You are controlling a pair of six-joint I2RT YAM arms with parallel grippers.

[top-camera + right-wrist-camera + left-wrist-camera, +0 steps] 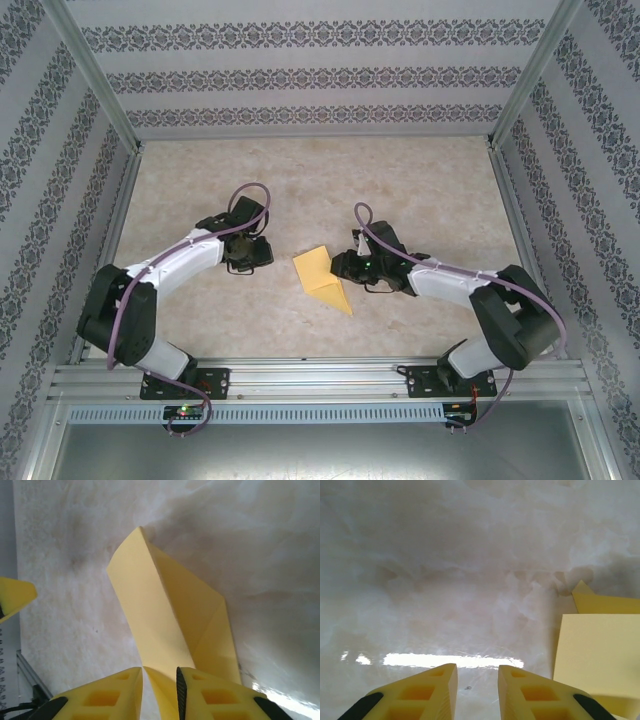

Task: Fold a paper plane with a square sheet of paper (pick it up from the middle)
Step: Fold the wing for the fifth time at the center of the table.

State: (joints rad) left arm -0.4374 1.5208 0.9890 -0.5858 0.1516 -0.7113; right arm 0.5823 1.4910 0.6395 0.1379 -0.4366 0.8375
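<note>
- Yellow folded sheet of thin paper (322, 275), a pointed wedge, lies on the marbled beige surface (420, 190) between both arms.
- Right jaws are closed, pinching one corner of it.
- Left jaws stand slightly apart, empty, just beside its edge.

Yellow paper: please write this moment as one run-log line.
yellow paper: partly folded, on table | left hand: slightly open, empty, beside paper | right hand: paper corner between fingers, grip unclear

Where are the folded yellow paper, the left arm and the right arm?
folded yellow paper (320, 273), top view, the middle of its flat face.
left arm (185, 258), top view, its white forearm.
right arm (442, 283), top view, its white forearm.
</note>
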